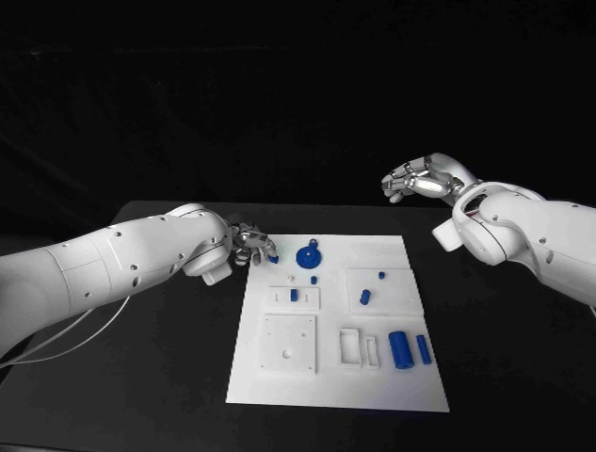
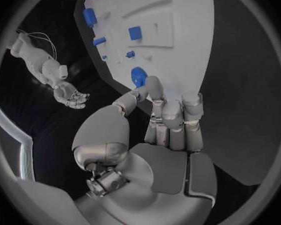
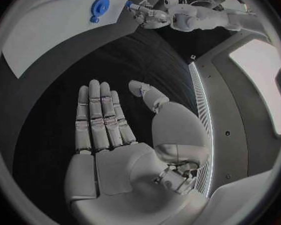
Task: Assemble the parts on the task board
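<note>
- left hand (image 1: 248, 241) sits at the far-left corner of the task board (image 1: 336, 395); looks like it pinches a small blue part (image 1: 270, 256) at its fingertips, thumb against a finger. Probably carrying it toward a slot, so it hangs low over the board edge.
- left wrist view: the fingertips (image 2: 154, 87) are just beside a round blue part (image 2: 138, 76) on the board; whether that is the pinched piece or one lying on the board, can't tell from here.
- round blue disc (image 1: 310, 256) lies just past the left hand's fingertips, on the board's far end. Small blue pegs (image 1: 364, 297) sit further toward the board's middle.
- two blue cylinders (image 1: 409, 349) lie side by side at the near-right part of the board, well apart from both hands; unplaced, so my guess is the task is early.
- right hand (image 1: 421, 179) is raised off the board, over the desk (image 1: 175, 377) beyond the board's far-right corner; likely parked out of the way.
- head view shows the right hand's fingers curled a bit; right wrist view shows the palm (image 3: 109, 150) flat, fingers slightly bent and close together, nothing in it.
- right wrist view also catches the left hand across the board with a blue bit at its tips, backing the pinch.
</note>
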Controlling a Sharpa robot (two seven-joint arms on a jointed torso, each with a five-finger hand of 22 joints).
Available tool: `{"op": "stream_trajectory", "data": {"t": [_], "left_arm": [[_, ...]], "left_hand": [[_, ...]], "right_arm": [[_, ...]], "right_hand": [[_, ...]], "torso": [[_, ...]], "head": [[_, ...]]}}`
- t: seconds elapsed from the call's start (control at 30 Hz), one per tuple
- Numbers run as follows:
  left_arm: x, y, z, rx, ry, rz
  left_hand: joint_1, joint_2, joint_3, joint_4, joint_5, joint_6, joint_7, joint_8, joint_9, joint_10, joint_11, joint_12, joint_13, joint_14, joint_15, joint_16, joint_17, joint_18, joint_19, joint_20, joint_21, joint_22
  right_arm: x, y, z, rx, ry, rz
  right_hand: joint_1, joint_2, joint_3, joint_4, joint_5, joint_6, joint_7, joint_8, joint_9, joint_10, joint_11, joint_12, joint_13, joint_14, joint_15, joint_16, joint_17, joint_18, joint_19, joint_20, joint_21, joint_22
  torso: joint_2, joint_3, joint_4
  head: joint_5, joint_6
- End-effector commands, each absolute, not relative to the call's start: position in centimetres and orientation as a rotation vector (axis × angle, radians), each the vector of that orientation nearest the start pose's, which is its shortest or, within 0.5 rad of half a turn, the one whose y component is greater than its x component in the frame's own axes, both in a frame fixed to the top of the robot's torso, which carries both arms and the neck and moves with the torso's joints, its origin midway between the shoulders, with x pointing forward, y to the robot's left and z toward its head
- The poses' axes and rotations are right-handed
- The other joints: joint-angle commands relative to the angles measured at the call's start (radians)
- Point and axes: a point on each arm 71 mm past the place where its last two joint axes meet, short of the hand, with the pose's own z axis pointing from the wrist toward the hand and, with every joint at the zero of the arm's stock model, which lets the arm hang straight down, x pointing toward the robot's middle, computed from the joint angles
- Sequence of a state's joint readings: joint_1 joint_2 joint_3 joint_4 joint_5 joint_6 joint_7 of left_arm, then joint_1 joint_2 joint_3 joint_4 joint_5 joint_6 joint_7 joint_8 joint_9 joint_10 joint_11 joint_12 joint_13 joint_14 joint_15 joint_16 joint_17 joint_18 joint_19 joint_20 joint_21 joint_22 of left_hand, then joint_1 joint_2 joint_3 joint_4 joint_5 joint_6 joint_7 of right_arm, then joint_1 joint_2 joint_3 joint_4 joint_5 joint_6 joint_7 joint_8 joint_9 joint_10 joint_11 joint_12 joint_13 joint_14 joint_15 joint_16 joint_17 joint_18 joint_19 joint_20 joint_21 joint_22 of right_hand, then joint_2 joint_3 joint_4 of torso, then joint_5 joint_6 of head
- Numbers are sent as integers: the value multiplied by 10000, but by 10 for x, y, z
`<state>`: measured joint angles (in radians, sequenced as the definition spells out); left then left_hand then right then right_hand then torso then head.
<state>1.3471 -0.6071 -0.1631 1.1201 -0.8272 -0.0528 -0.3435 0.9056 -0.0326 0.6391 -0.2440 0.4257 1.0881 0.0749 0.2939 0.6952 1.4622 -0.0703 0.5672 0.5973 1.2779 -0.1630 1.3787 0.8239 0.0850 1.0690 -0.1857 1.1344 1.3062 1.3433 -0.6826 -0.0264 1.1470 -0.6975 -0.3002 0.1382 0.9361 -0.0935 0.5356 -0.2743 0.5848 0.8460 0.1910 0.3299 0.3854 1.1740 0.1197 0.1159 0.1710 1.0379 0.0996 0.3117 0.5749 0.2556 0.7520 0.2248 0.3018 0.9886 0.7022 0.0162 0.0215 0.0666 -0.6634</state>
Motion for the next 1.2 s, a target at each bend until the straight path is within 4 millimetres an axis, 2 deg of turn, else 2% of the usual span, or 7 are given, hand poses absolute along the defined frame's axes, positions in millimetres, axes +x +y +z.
{"op": "stream_trajectory", "data": {"t": [0.03,0.3,0.7,1.0,1.2], "left_arm": [[558,213,-195,-4627,20253,-5351],[538,213,-201,-4045,20138,-5052],[510,210,-214,-3698,20471,-4847],[499,204,-223,-3695,20762,-5001],[498,202,-228,-3732,20835,-4988]], "left_hand": [[132,-99,80,-134,-91,881,-459,157,527,77,-46,232,128,160,-164,86,96,340,71,-497,55,-13],[234,-217,36,-95,-95,1063,-527,231,634,65,-111,642,339,213,-223,103,169,340,108,-520,90,-6],[272,-256,18,-56,-35,1189,-577,274,721,28,-156,964,480,290,-262,196,218,351,166,-550,154,15],[250,-249,12,-23,-39,1199,-579,272,733,9,-157,1016,499,295,-264,210,223,349,173,-552,167,20],[230,-232,10,8,-42,1203,-580,269,741,-9,-157,1048,508,295,-264,215,224,348,173,-553,173,24]], "right_arm": [[574,-235,-121,4730,15217,9985],[573,-237,-121,4750,15213,9967],[573,-239,-121,4782,15197,9917],[573,-239,-121,4779,15198,9920],[573,-239,-121,4775,15199,9927]], "right_hand": [[-41,-35,-50,8,71,-58,13,-50,-14,72,23,-43,-11,15,78,-46,6,62,-4,35,-66,-4],[-42,-36,-52,9,74,-59,13,-50,-15,73,22,-47,-11,15,78,-48,7,62,-4,35,-68,-4],[-37,-37,-51,6,79,-58,12,-48,-17,77,21,-54,-12,16,77,-51,8,62,-3,33,-71,-3],[-32,-39,-51,3,82,-58,11,-46,-18,80,20,-58,-13,17,77,-53,9,62,-2,32,-73,-3],[-31,-39,-51,3,84,-58,11,-45,-19,82,21,-61,-13,17,77,-54,10,62,-1,32,-75,-2]], "torso": [[-37,11,47],[-27,0,38],[-28,15,33],[-31,11,40],[-15,2,17]], "head": [[-14,-29],[33,-51],[80,-110],[98,-144],[122,-139]]}}
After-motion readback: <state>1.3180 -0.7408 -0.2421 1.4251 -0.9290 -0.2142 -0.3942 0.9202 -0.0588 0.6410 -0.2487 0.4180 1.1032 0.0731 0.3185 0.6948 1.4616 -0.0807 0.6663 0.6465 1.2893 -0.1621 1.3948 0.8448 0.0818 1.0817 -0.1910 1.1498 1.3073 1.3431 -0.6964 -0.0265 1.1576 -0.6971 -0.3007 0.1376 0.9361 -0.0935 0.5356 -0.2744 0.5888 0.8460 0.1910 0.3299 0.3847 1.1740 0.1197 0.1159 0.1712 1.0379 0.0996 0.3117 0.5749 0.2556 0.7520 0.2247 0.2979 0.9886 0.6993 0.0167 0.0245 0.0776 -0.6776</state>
